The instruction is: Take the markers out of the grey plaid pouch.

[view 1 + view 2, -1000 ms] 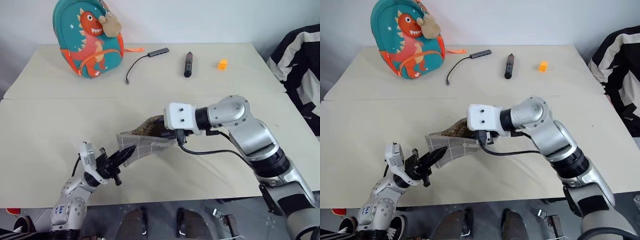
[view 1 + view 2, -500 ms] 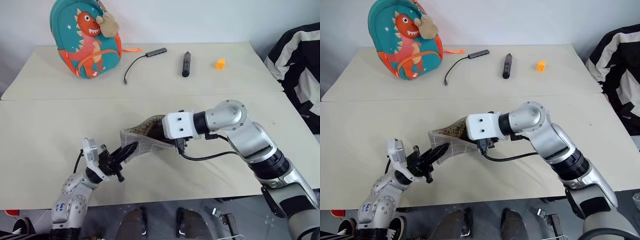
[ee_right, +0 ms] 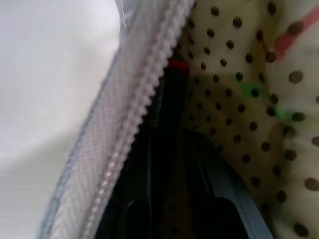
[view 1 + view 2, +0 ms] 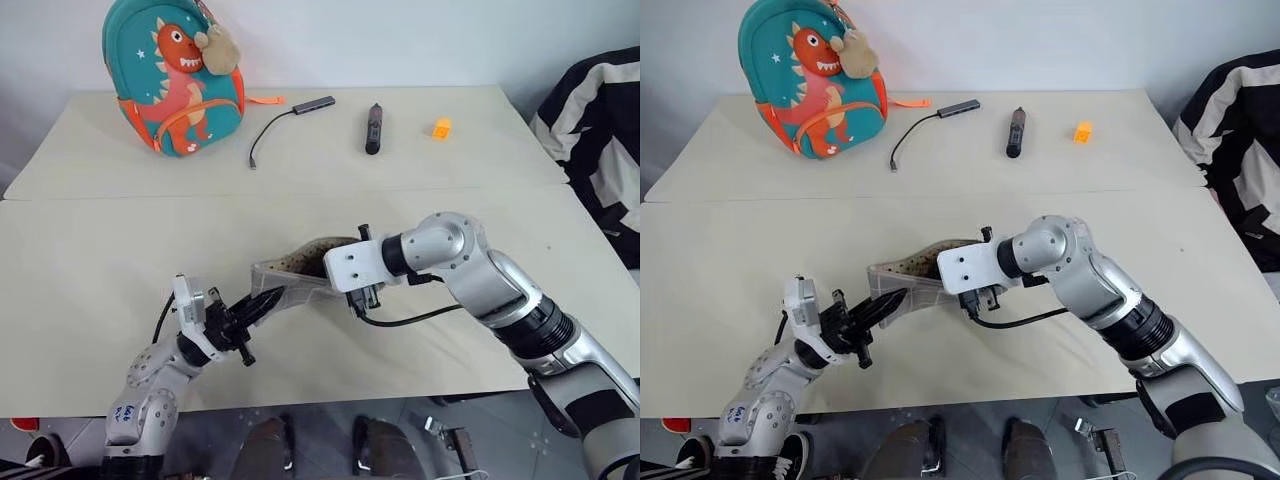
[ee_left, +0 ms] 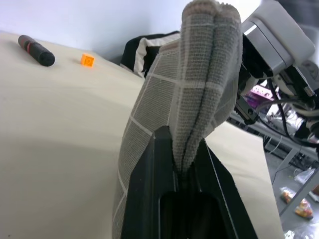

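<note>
While the left gripper (image 4: 262,303) stays clamped on one end of the grey plaid pouch (image 4: 295,280), the pouch hangs lifted above the tabletop (image 4: 90,260) near its front edge, its long axis running from the front-left up toward the back-right, open mouth facing the right gripper (image 3: 172,149). That gripper reaches into the mouth; whether its fingers grip anything I cannot tell. Inside, against the dotted lining, a red marker (image 3: 178,65) tip shows.
</note>
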You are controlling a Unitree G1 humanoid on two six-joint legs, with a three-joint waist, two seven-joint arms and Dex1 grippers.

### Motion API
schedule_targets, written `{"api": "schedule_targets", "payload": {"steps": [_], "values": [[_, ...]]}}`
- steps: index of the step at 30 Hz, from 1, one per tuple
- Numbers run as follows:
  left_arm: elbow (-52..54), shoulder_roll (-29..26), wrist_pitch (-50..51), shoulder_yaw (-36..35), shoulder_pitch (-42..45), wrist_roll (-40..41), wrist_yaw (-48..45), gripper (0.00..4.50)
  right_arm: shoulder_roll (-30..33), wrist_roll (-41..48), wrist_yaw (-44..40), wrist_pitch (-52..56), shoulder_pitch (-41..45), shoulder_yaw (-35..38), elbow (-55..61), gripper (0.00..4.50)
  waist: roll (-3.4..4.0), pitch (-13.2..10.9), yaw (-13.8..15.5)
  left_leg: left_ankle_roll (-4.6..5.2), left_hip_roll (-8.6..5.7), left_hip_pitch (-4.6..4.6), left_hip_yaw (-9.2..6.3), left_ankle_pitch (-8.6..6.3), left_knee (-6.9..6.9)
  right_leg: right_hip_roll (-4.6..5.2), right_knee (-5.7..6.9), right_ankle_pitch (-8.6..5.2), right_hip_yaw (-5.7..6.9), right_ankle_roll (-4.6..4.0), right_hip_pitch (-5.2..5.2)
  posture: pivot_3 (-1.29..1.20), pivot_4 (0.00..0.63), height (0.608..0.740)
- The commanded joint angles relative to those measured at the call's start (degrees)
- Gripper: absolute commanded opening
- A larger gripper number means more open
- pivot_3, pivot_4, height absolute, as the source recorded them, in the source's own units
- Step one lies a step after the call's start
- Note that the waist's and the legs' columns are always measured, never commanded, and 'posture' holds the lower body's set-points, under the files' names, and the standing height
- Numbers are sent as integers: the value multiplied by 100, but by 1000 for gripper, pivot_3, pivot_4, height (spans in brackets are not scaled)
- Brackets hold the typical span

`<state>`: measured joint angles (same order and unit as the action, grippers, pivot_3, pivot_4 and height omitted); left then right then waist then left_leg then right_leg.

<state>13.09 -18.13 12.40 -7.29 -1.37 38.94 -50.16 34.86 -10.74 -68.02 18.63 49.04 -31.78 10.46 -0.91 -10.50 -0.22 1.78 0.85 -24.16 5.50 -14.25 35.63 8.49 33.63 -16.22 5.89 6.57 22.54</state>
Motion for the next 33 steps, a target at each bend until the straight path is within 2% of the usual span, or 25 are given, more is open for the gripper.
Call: {"api": "schedule_targets", "payload": {"steps": [1,10,15,18,28,31,33], "values": [[231,48,-119,15,-49,37,-5,0,125,-401,16,-113,36,-117,-217,982,0,0,-2,0,0,0,0,0,0,0,0,0,0,0,0,0,150,740],[224,84,-254,68,-113,-59,-11,0,147,-815,-54,200,33,-146,-357,982,0,0,-4,0,6,3,0,0,7,-1,2,5,1,-5,-2,0,150,740],[176,98,-313,92,-120,-80,-28,0,103,-757,-159,570,-58,-153,-259,2052,0,0,-2,0,10,1,0,0,11,-1,2,10,1,-8,1,0,150,740],[154,102,-324,98,-132,-81,-45,0,99,-819,-125,448,-115,-219,-217,2988,0,0,-8,-1,10,0,0,0,6,-1,-3,9,2,-10,1,0,150,740],[102,106,-369,67,-165,-110,-83,0,69,-1002,-85,246,-135,-339,-464,2988,0,0,-12,-1,11,1,3,0,4,-3,-6,9,4,-9,2,0,150,740],[83,122,-390,58,-173,-119,-80,0,50,-991,-84,235,-202,-338,-492,2469,0,0,-10,-1,12,0,3,0,4,-4,-6,9,4,-9,2,0,150,740],[67,125,-414,62,-184,-127,-86,0,42,-1021,-46,167,-207,-340,-520,1874,0,0,-8,-1,12,1,3,0,4,-4,-7,9,5,-10,2,0,150,740]]}}
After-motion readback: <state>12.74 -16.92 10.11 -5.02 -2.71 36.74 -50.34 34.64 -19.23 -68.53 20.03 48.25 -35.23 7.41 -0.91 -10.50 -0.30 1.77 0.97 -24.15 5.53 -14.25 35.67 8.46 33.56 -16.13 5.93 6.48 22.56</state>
